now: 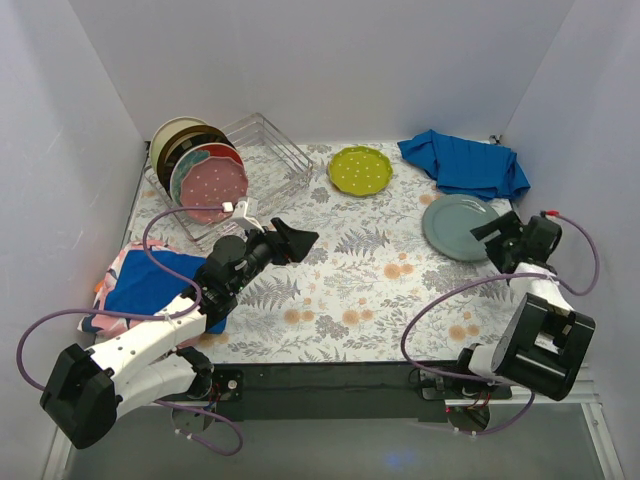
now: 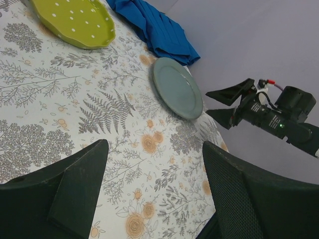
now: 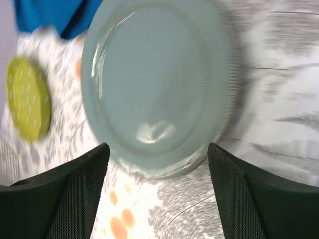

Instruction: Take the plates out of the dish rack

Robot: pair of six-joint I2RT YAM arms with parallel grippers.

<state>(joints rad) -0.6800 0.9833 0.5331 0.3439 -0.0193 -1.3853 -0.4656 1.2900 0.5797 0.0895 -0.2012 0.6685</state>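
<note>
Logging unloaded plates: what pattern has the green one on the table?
The green plate has small white dots, clearest in the left wrist view.

White arms (image 1: pixel 140 350), black joints (image 1: pixel 225 265), purple cables (image 1: pixel 180 208); left gripper (image 2: pixel 154 147), right gripper (image 3: pixel 157 147) black.

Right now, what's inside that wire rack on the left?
The dish rack holds plates standing on edge, the pink plate in front, a cream plate at the back. Those between overlap, so only their rims show; the exact count is unclear.
</note>
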